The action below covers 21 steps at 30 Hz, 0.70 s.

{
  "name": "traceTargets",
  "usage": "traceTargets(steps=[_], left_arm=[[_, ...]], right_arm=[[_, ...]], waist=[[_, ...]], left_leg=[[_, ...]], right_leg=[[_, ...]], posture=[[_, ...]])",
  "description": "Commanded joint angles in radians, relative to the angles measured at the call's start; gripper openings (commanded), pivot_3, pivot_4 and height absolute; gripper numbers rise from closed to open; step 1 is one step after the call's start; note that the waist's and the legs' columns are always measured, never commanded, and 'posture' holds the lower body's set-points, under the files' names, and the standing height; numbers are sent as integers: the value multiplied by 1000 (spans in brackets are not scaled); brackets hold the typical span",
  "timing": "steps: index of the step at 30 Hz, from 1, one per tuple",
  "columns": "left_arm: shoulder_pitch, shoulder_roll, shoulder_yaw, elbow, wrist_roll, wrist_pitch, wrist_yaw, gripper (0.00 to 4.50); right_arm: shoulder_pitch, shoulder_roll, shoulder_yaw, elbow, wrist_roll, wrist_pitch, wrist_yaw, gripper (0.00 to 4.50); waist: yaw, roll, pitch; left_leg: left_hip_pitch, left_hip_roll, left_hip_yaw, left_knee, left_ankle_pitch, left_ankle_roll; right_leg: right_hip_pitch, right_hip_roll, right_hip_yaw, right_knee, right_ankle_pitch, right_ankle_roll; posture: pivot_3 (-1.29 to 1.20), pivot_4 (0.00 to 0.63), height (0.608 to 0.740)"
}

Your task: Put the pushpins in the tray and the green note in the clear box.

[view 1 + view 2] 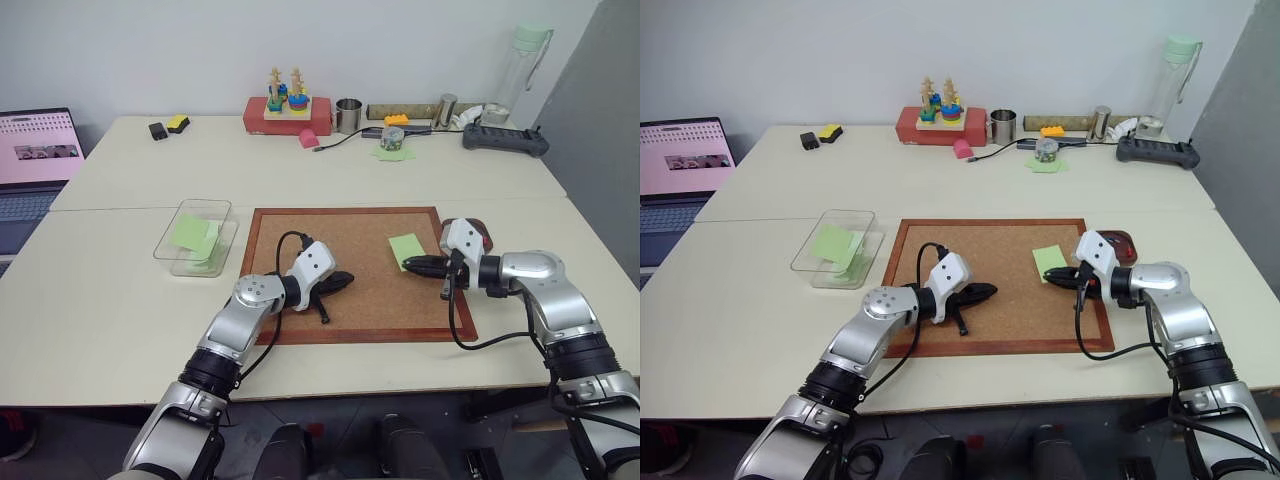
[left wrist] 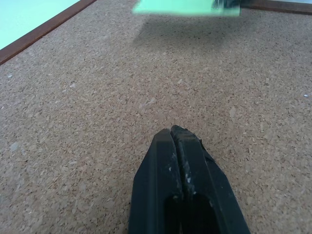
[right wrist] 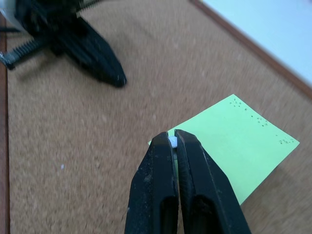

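Note:
Above the cork board (image 1: 350, 300) hangs the green note (image 1: 406, 247), near the right side. My right gripper (image 3: 171, 139) holds the note up by its near corner, shut on a tiny pale-headed pushpin (image 3: 171, 142) pinched at its fingertips. The dark brown tray (image 1: 1122, 243) sits just off the board's right edge, partly hidden behind that gripper. My left gripper (image 1: 345, 281) rests shut and empty over the board's middle. The clear box (image 1: 195, 237) stands to the left of the board with light-green notes inside.
At the table's far edge stand a red block with a stacking toy (image 1: 287, 105), a metal cup (image 1: 348, 115), a power strip (image 1: 505, 138) and a tall bottle (image 1: 525, 65). A laptop (image 1: 35, 160) sits at the left.

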State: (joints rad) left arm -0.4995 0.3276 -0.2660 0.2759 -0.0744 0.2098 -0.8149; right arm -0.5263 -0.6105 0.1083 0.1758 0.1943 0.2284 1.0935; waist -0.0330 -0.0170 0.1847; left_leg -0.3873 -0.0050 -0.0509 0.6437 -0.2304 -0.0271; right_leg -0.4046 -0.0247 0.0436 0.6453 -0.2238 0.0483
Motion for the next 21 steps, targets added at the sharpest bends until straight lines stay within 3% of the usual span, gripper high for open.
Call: traceTargets(steps=[1,5,6,8,13,21], left_arm=[[-1,-3,40,-1,-21,74,24,0],[15,-17,154,-158,-172,203,31,0],[23,-17,176,-190,-200,235,34,378],[70,-29,243,-296,-319,356,42,512],[170,-122,393,-472,-621,607,133,1478],[121,-297,477,-460,-845,712,295,2876]], right_arm=[[-24,-17,-31,-65,29,-3,9,73],[-29,-10,-29,-93,26,-24,-8,73],[-30,-7,-29,-97,26,-27,-12,0],[-34,3,-29,-104,24,-39,-27,0],[-50,16,-22,-96,-2,-117,-51,0],[-73,19,-12,-131,-18,-255,-36,0]], waist=[[1,0,0],[-2,-1,1],[-5,-2,2],[-7,-2,2],[0,-2,2],[5,-5,4]], left_leg=[[0,0,0,0,0,0],[-1,0,0,0,0,0],[-2,0,0,0,0,0],[-7,1,-1,0,0,0],[-11,1,-1,-1,0,0],[-10,-1,-3,2,0,0]], right_leg=[[0,0,0,0,0,0],[-1,0,0,0,0,0],[-2,0,0,0,0,0],[-6,0,-1,0,0,0],[-10,0,-1,-1,0,0],[-6,-1,-2,-1,0,1]], posture=[[0,150,740],[0,150,740],[0,150,740],[0,150,740],[0,150,740],[0,150,740]])
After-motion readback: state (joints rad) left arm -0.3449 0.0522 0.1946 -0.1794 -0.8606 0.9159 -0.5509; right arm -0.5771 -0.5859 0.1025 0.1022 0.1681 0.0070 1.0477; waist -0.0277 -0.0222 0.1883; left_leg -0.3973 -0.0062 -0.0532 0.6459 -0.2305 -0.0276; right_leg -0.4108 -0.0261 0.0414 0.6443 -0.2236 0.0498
